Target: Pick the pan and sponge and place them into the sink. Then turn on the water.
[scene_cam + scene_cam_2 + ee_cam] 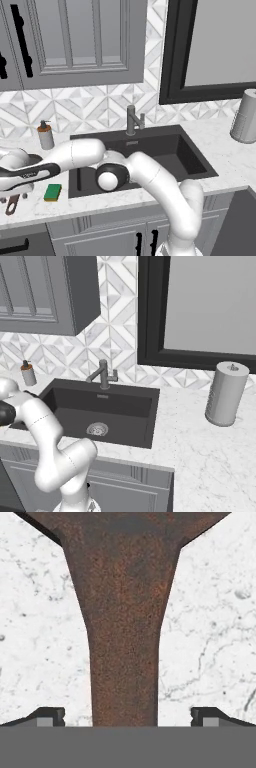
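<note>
Pan handle [125, 657] nearest lens, lying on counter [210, 637], long axis running straight away from end effector [128, 717]. Tips spread wide, 1 each side of handle, nothing held. Closing should catch it. Sponge [52, 192] beside sink [195, 160].

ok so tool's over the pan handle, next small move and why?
Probably close the tool on the pan handle. In the hand view the handle runs straight between the two spread fingertips over marble counter, nothing gripped yet. The sink is empty and the sponge is on the counter.
</note>
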You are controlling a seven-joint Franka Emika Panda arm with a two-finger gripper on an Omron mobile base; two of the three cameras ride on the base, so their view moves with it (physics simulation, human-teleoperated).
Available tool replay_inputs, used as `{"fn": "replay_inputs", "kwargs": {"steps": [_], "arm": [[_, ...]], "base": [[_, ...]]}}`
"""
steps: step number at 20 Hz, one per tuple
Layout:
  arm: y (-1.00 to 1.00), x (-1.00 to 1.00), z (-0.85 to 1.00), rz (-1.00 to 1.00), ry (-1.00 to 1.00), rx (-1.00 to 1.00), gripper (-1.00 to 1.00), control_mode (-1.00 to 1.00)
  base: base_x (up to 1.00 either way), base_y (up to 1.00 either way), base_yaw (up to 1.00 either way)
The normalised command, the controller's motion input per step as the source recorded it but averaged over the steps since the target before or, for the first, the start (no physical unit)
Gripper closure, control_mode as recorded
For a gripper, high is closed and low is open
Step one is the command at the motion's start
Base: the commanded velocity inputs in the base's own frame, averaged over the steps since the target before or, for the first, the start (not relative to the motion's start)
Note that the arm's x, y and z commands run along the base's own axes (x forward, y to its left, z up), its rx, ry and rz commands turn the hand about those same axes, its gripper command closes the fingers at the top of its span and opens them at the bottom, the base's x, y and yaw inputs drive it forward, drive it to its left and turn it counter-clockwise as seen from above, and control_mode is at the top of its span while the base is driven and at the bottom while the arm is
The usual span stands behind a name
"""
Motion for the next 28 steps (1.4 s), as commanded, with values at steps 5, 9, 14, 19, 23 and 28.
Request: {"fn": "replay_inputs", "kwargs": {"steps": [5, 9, 14, 19, 23, 28], "arm": [[0.0, 0.0, -0.27, 0.0, -0.01, 0.0, -1.0, -1.0], [0.0, 0.0, -0.09, 0.0, 0.0, 0.0, 1.0, -1.0], [0.0, 0.0, 0.0, 0.0, 0.0, 0.0, 1.0, -1.0], [-0.02, -0.03, 0.03, 0.0, 0.0, 0.0, 1.0, -1.0], [-0.41, -0.46, 0.31, -0.02, -0.07, 0.0, 1.0, -1.0], [-0.7, -0.39, 0.37, -0.1, -0.08, 0.01, 1.0, -1.0]], "base": [[0.0, 0.0, 0.0], [0.0, 0.0, 0.0], [0.0, 0.0, 0.0], [0.0, 0.0, 0.0], [0.0, 0.0, 0.0], [0.0, 0.0, 0.0]]}}
